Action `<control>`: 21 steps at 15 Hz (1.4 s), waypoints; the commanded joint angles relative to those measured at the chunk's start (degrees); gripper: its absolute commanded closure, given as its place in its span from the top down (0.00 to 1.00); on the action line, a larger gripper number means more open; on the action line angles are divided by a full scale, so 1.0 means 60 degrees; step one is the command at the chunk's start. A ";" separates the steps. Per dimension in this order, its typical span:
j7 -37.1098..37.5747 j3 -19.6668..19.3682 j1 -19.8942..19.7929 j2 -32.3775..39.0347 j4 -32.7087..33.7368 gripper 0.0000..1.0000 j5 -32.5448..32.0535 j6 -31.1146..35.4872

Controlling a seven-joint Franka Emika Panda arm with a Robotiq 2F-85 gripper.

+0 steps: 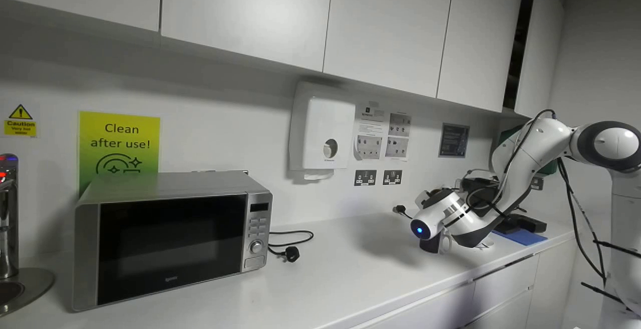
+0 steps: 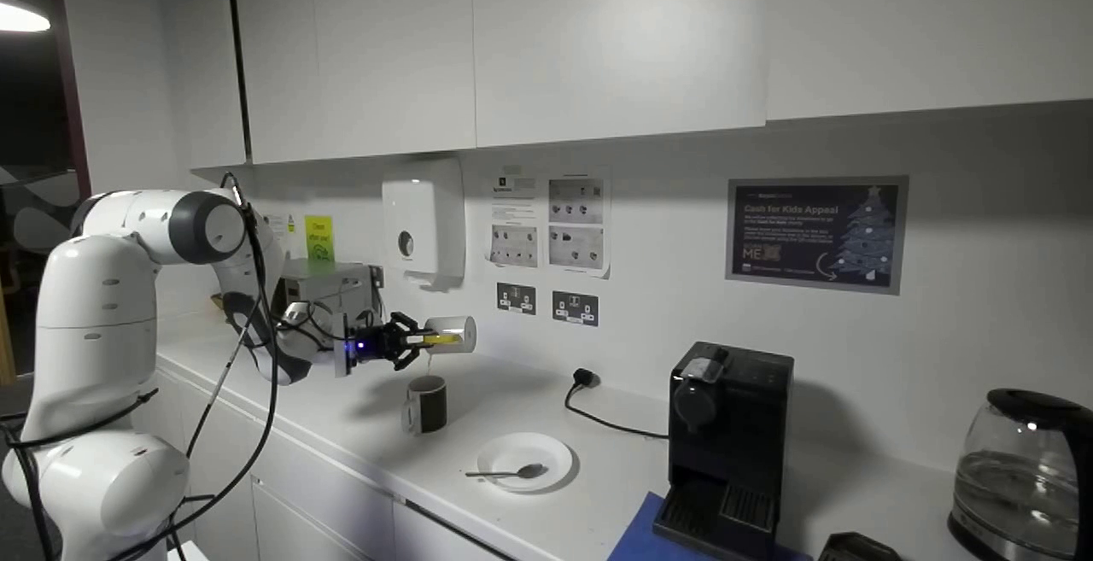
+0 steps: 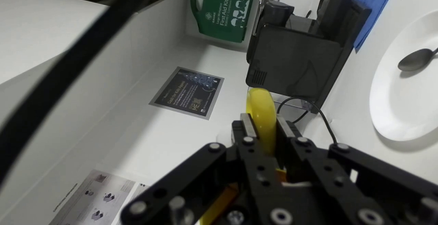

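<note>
OK, black two-finger gripper [image 3: 266,126] is clamped on a glossy yellow rounded handle [image 3: 261,107], a finger pressed to each side. Handle looks to be part of a pale cylindrical cup [image 2: 461,330], up in the air, tipped abt. level, w/ a dark straight-sided mug [image 2: 433,407] standing upright below it on the white countertop [image 2: 610,458]; the two don't touch. Thin pale streak [image 2: 429,364] betw. them, liquid I think, tho it's too fine to swear to. Now the feel: prob. glazed ceramic, so stiff, no squeeze in it, med. weight, a bit more w/ liquid in. Slick too, & w/ the load hung off one side it could swivel in the pinch; a knock on the mug might chip either. Best hold IMO = mid-handle, pads flat on both faces, firm; the round body's smoother & wider, harder to trust. Nearby: round white plate [image 2: 559,456] w/ a dull metal spoon [image 2: 531,470], close to the mug, so watch clearance.
</note>
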 commanded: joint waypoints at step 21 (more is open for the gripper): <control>0.0732 0.0024 0.0088 -0.0068 -0.0226 0.04 -0.0637 -0.1321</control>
